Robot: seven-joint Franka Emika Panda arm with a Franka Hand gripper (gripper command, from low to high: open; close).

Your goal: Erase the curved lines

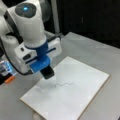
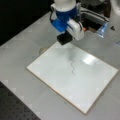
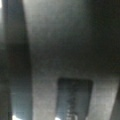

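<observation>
A white rectangular board [image 1: 75,100] [image 2: 82,87] lies on the grey table in both front views. Near its middle runs the curve line, a thin dark wavy squiggle [image 1: 63,84] [image 2: 72,66], unbroken. My gripper [image 1: 46,70] [image 2: 63,37], under a blue mount, is shut on a black eraser block [image 1: 47,73] [image 2: 64,39]. The block hangs over the board's edge closest to the arm, a short way from the squiggle's nearer end. It does not touch the board. The wrist view is dark and shows only a blurred dark block [image 3: 75,100].
A small orange item [image 1: 9,79] and a blue-lit device [image 1: 6,67] [image 2: 102,28] sit beside the arm's base. A bright glare spot [image 2: 88,59] lies on the board. A dark perforated surface [image 2: 12,107] borders the table at a front view's bottom left.
</observation>
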